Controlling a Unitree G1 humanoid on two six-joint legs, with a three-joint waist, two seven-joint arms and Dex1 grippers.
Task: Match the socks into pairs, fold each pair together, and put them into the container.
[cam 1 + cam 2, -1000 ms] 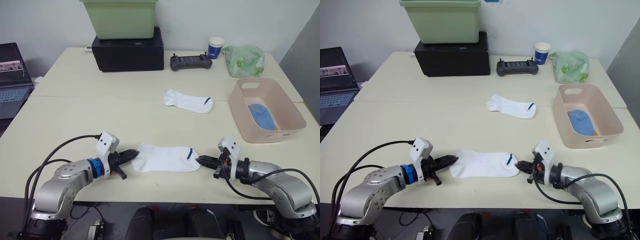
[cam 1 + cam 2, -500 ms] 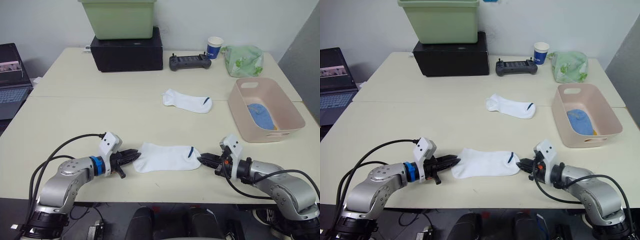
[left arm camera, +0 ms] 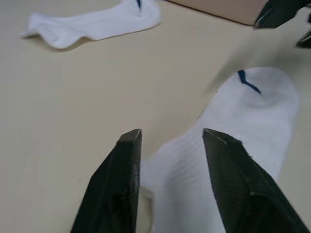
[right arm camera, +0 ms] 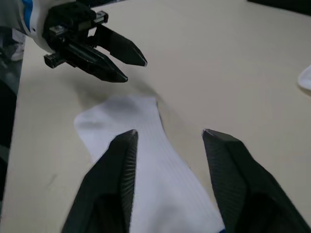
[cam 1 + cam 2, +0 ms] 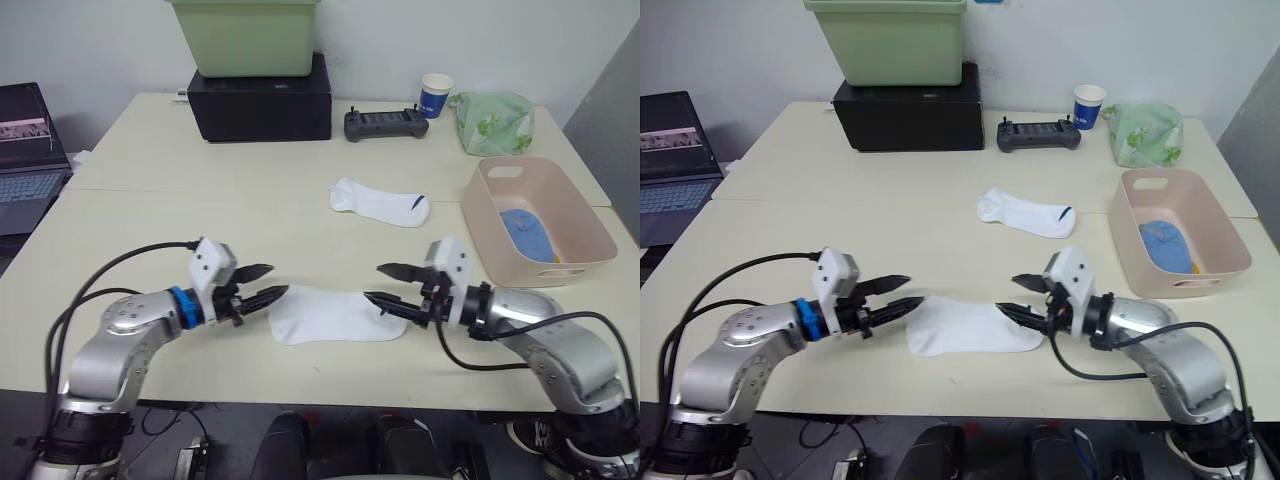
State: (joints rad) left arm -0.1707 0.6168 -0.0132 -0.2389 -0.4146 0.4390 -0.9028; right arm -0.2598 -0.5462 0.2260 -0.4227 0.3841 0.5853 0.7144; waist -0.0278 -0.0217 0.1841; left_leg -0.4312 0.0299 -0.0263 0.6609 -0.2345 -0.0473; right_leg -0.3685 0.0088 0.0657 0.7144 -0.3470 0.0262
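Lying flat near table's front edge: white knit ankle sock (image 5: 335, 314), long axis left-right, dark-marked end toward right gripper (image 5: 388, 288), other end toward left gripper (image 5: 264, 284). Both grippers spread wide, holding nothing, black tapered fingers angled over each sock end. Second white sock with dark mark (image 5: 380, 203) farther back at mid-table, also lengthwise left-right. Pale pink rounded plastic tub (image 5: 586, 228) at right holds light blue sock (image 5: 525, 232). Smooth cream tabletop (image 5: 200, 220).
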